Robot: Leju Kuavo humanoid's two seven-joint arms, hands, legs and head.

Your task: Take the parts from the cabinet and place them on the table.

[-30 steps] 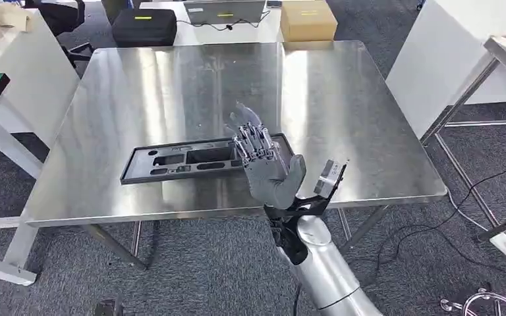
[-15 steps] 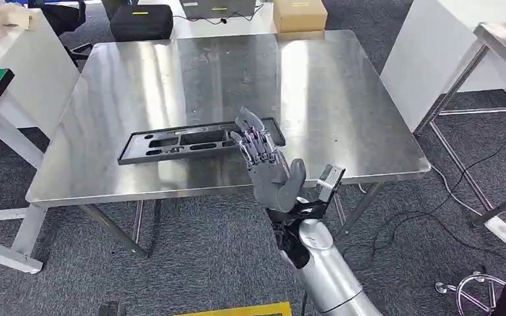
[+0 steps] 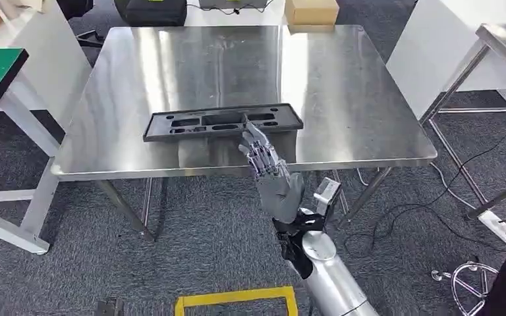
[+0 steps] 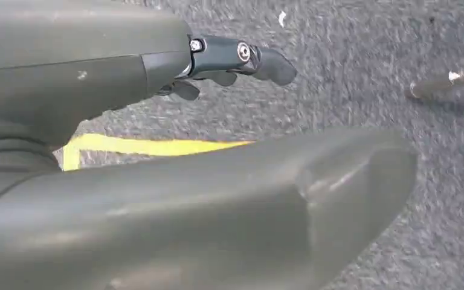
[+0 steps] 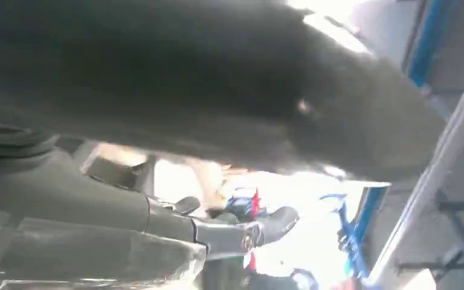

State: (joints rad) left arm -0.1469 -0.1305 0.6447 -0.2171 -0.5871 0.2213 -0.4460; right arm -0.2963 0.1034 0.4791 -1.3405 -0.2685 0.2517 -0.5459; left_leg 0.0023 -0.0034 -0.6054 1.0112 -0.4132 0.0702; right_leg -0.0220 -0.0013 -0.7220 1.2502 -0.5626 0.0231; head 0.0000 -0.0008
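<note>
While the black part (image 3: 223, 122) lies flat on the steel table (image 3: 342, 99) — just beyond its fingertips — the right hand (image 3: 271, 178) is released, fingers straight, grasping nothing.

The part (image 3: 223, 122) is lying flat on the table (image 3: 342, 99), sitting in the middle of the frame, near the table's front edge and running lengthwise along it. The right hand (image 3: 269, 178) is reaching up from the lower centre, its fingertips (image 3: 250, 128) overlapping the part's front edge right of its middle (touching or just above, hard to tell). A box (image 3: 311, 12) is sitting at the top, behind the table. A second table (image 3: 501, 49) is standing at the right edge. A floor marking (image 3: 237, 299) is lying at the bottom, left of the arm.
</note>
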